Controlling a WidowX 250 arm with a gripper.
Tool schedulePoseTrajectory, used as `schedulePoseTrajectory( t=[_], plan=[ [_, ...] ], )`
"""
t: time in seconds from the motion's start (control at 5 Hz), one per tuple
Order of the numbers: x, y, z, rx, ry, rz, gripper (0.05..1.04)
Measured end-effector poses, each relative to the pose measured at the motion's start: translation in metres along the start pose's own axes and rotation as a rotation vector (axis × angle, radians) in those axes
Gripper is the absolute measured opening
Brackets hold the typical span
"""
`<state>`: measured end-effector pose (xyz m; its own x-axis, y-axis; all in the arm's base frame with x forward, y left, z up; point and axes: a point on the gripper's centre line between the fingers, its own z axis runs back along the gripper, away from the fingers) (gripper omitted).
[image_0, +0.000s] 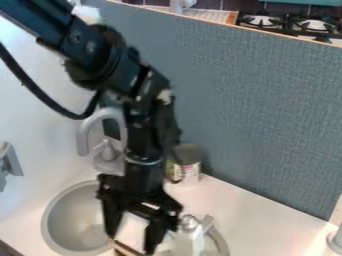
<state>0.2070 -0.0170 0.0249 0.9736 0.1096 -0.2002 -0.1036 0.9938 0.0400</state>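
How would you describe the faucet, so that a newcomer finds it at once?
Find the round sink basin at the picture's lower left. Just behind it, left of the black arm, stands the grey faucet. Its spout bends over like a hook, whereas the can on the arm's other side is straight and labelled.

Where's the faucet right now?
In the camera view, the faucet is left of centre, at the back of the sink, just left of the robot arm.

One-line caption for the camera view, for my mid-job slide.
Black WidowX gripper hanging open beside the round sink basin, with a curved gray faucet and a labelled can behind.
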Motion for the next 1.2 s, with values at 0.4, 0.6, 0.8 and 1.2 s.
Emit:
schedulePoseTrajectory(
  t=[0.4,0.6,0.8,1.2],
  plan=[
    [0.021,0.025,-0.027,0.005,-0.076,-0.095,0.818],
    [0.021,0.036,-0.044,-0.012,-0.028,-0.077,0.818],
    [0.024,0.041,-0.048,0.012,-0.024,-0.073,0.818],
    [0.042,0.042,-0.050,0.019,-0.088,-0.098,0.818]
  ],
)
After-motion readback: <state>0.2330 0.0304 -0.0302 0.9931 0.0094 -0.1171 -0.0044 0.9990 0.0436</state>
